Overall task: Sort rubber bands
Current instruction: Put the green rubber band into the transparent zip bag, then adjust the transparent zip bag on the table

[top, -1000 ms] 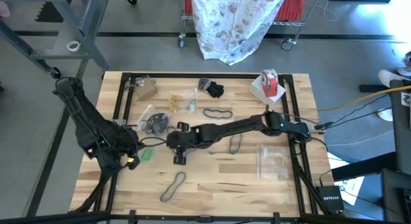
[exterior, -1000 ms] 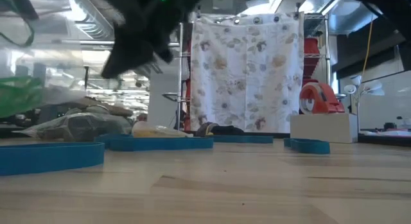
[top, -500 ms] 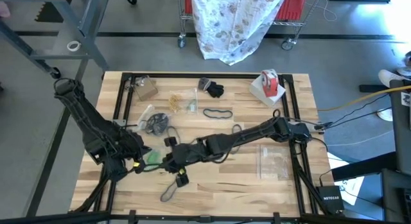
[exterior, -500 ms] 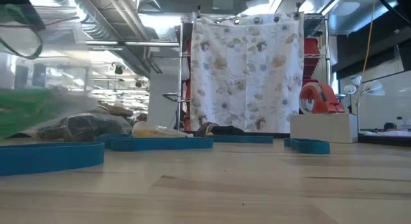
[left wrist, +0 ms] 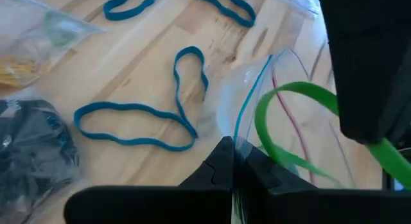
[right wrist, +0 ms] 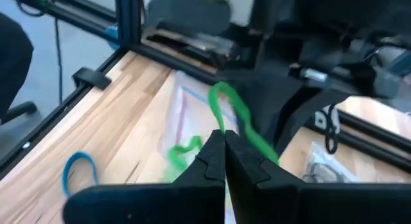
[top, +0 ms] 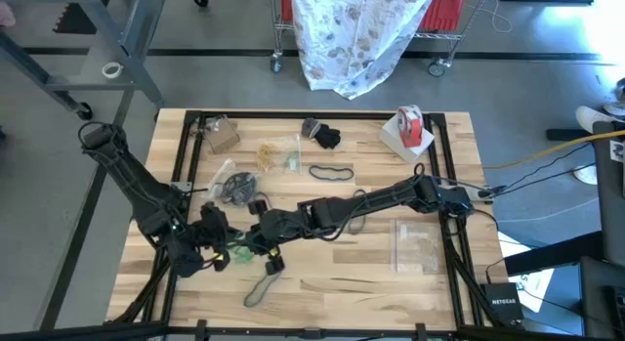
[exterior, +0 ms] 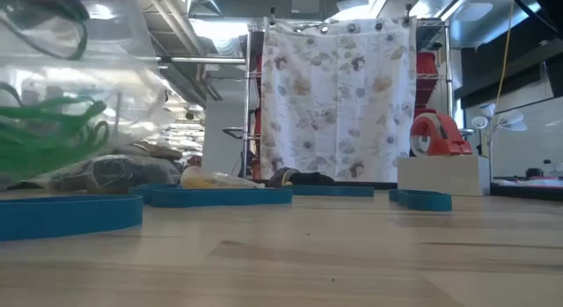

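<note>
Overhead view of a pale wooden table (top: 332, 282) with two dark robot arms meeting at the lower left of the frame. The left tool (left wrist: 232, 161) is pinched shut on the rim of a clear plastic zip bag (left wrist: 282, 115), apparently holding its mouth up and open so bands can be dropped in. The right arm stretches low across the table from the right edge, nearly straight. Its right tool (right wrist: 223, 147) is closed on a thin green rubber band (right wrist: 241, 124), which hangs just at the bag's mouth. The left arm reaches down from the upper left corner of the table, elbow bent, wrist turned toward the right tool.

Green seems to be the colour being collected here: in the table-level view, green loops (exterior: 44, 135) already show inside the lifted bag at the left of the frame.

Other bands are unsorted. A teal-blue rubber band (left wrist: 138, 112) lies flat on the wood beside the bag. Another loop (top: 262, 282) lies below the tools near the table's bottom edge, and a dark loop (top: 331, 172) sits at upper centre. A red-and-white tape roll (top: 408, 124) stands at the upper right. A second clear bag (top: 417, 245) lies flat at the right.
</note>
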Controlling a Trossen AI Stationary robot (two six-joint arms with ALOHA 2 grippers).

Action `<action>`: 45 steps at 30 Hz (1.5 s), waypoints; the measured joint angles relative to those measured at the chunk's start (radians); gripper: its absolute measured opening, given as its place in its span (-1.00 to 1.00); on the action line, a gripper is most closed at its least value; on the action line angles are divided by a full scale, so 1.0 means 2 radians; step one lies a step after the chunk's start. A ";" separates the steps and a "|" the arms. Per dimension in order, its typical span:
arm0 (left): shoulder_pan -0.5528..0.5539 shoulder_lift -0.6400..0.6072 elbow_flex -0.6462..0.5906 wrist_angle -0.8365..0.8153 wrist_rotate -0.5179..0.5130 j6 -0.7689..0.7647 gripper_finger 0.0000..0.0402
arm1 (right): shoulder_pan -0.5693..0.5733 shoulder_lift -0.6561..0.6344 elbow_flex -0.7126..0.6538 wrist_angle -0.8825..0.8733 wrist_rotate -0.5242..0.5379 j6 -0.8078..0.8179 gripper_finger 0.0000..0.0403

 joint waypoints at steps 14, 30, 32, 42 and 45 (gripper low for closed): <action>0.006 0.000 0.000 -0.028 -0.004 -0.018 -1.00 | 0.000 0.000 -0.001 -0.034 -0.003 0.014 -1.00; 0.006 0.000 0.000 0.012 -0.014 0.032 -1.00 | 0.003 0.000 -0.001 -0.002 0.025 -0.025 -1.00; 0.006 0.000 0.000 0.016 -0.014 0.041 -1.00 | 0.000 0.007 0.000 -0.001 0.025 -0.020 -1.00; 0.005 0.000 0.001 -0.030 -0.012 0.005 -1.00 | -0.002 0.016 0.006 -0.023 0.048 -0.010 -0.70; 0.005 0.000 0.001 -0.052 -0.008 -0.014 -1.00 | 0.000 0.003 0.027 -0.068 0.061 -0.001 -0.52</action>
